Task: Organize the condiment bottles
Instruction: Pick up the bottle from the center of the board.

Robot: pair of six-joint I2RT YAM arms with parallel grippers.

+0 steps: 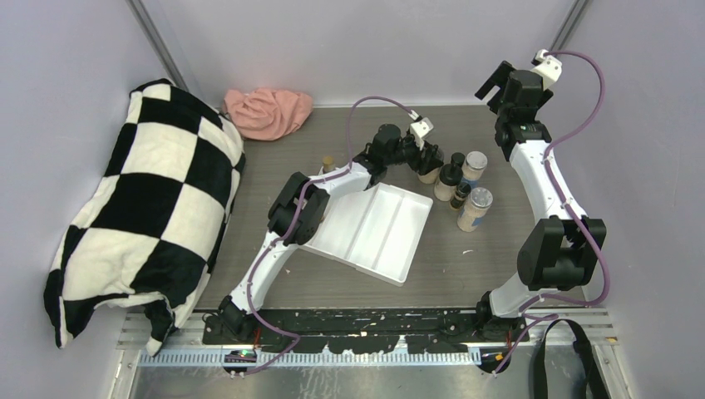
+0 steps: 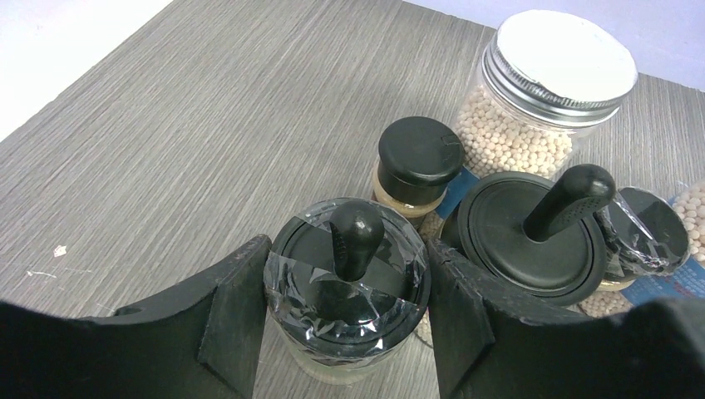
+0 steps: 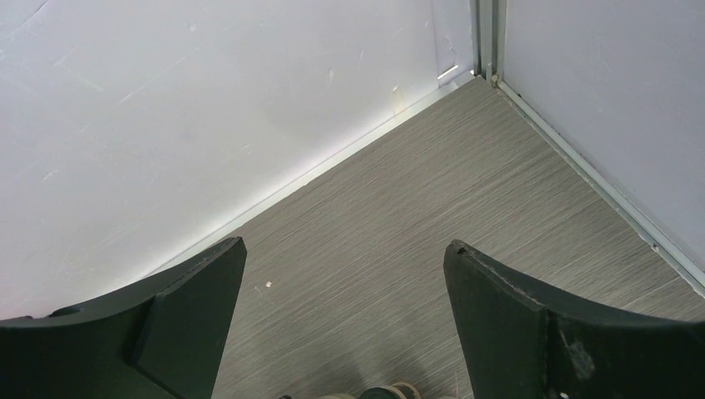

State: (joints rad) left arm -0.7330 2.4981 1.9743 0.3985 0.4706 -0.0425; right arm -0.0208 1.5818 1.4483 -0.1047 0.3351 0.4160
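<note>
My left gripper point(image 1: 426, 160) point(image 2: 347, 248) is shut on a black-lidded beige jar point(image 2: 349, 283) with a knob on its taped lid, which stands at the left of the bottle cluster point(image 1: 457, 187). Close to its right are a second black knob-lidded jar point(image 2: 532, 237), a small black-capped bottle point(image 2: 418, 154), a clear silver-lidded shaker point(image 2: 557, 66) of white beads and another taped black lid point(image 2: 653, 237). A second shaker point(image 1: 475, 208) stands nearer the front. A slim yellow brown-capped bottle point(image 1: 328, 164) peeks out behind the left arm. My right gripper point(image 1: 499, 83) point(image 3: 345, 249) is open and empty, raised over the far right corner.
A white three-compartment tray point(image 1: 374, 229) lies just left of the cluster, under the left arm. A black-and-white checkered cushion point(image 1: 141, 208) fills the left side. A pink cloth point(image 1: 266, 112) lies at the back. Walls close in the back and right.
</note>
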